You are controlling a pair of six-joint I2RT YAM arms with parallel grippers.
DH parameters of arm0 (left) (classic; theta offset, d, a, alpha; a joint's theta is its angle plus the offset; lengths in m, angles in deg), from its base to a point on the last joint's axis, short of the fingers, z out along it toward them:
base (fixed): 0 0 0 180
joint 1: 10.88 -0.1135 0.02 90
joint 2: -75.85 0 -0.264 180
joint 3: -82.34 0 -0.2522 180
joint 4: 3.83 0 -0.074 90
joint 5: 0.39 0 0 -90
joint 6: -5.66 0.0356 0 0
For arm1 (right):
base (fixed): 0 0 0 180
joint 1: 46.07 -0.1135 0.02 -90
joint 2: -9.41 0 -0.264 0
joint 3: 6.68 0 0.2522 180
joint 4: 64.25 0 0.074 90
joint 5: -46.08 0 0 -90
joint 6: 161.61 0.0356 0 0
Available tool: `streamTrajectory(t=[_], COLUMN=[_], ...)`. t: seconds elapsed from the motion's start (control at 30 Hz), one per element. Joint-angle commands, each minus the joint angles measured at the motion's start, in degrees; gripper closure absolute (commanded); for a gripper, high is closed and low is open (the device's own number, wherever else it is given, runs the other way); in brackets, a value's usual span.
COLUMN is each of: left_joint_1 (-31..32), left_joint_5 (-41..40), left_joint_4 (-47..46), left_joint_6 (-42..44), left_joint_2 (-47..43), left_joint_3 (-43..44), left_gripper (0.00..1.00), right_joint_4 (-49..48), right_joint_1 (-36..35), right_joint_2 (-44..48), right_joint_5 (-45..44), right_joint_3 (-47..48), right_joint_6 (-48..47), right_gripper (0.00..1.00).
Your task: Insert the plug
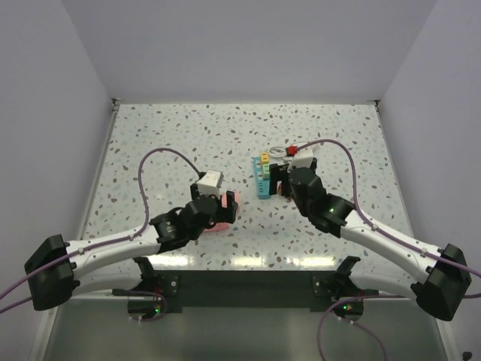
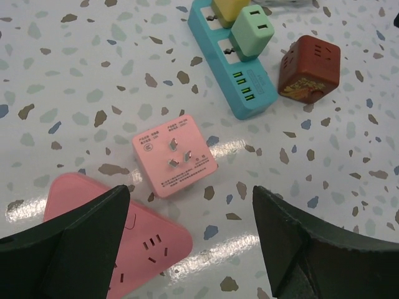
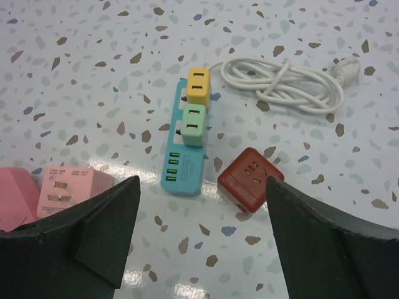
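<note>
Both arms reach forward from the near edge of the desk and bend inward toward its middle.

The left arm lies low and runs diagonally toward the centre, its wrist tipped downward. The left gripper hangs with its jaws spread wide and nothing between them. Below it, on the speckled surface, lies a pink cube plug with its metal prongs facing up, apart from both fingers. Just beside it, toward the near left corner, sits a pink triangular socket block, partly hidden under the left finger.

The right arm comes in from the near right corner, elbow raised, wrist angled down over the centre. The right gripper is also spread wide and holds nothing. Ahead of it lies a blue power strip, running toward the far edge, with a yellow adapter and a green adapter plugged into it, one right behind the other. A dark red cube adapter rests just to the right of the strip's near end, not touching it. A coiled white cable lies farther toward the far right corner.
</note>
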Motion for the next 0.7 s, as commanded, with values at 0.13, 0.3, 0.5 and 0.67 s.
streamTrajectory(t=[0.13, 0.3, 0.5, 0.67], left_joint_1=[1.3, 1.3, 0.4, -0.4], left_joint_5=[-8.3, -9.0, -9.3, -9.1], left_joint_4=[2.1, 2.0, 4.1, 3.3], left_joint_6=[-3.5, -2.4, -2.8, -3.0], left_joint_2=[5.1, 9.9, 16.5, 19.4], left_joint_3=[5.1, 9.2, 12.8, 13.3], left_gripper=[0.22, 0.27, 0.3, 0.33], right_joint_4=[-1.4, -1.8, -1.3, -1.4], right_joint_1=[0.2, 0.1, 0.2, 0.2], right_joint_2=[1.8, 3.2, 5.9, 7.2], right_joint_5=[2.1, 2.9, 3.4, 3.8], right_joint_3=[-0.2, -1.2, -2.0, -2.6], right_joint_6=[1.5, 1.8, 2.0, 2.0], right_gripper=[0.15, 0.15, 0.15, 0.15])
